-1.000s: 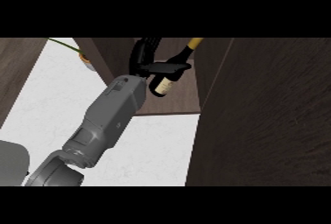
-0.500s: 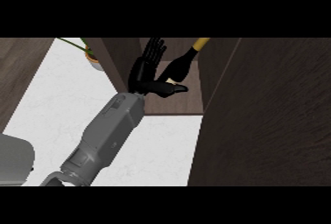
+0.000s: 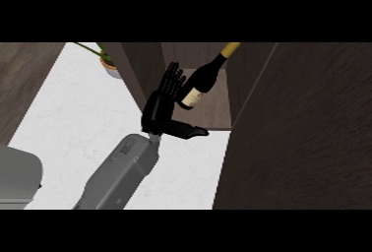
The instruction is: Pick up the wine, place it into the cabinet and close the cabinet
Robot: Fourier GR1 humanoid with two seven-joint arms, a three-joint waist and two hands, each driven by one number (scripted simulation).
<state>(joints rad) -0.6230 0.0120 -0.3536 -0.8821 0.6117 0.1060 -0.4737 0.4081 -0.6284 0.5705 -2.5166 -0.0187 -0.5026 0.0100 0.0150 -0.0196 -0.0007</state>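
I see the left hand (image 3: 161,106) open, fingers straight, at upper centre, just left of the wine (image 3: 201,81) tilted inside the cabinet (image 3: 218,115)

— What does the wine bottle (image 3: 202,81) look like?
— Dark glass, with a cream label (image 3: 193,97) low on the body and a yellow foil cap (image 3: 230,48).
— Where is it?
— Inside the cabinet (image 3: 145,69), its base on the shelf floor (image 3: 216,117), closer to the left wall (the neck slants toward the far right in this view).
— And the cabinet?
— Dark brown wood, and open. Its door (image 3: 305,138) stands swung out on the right, reaching nearer than the shelf.
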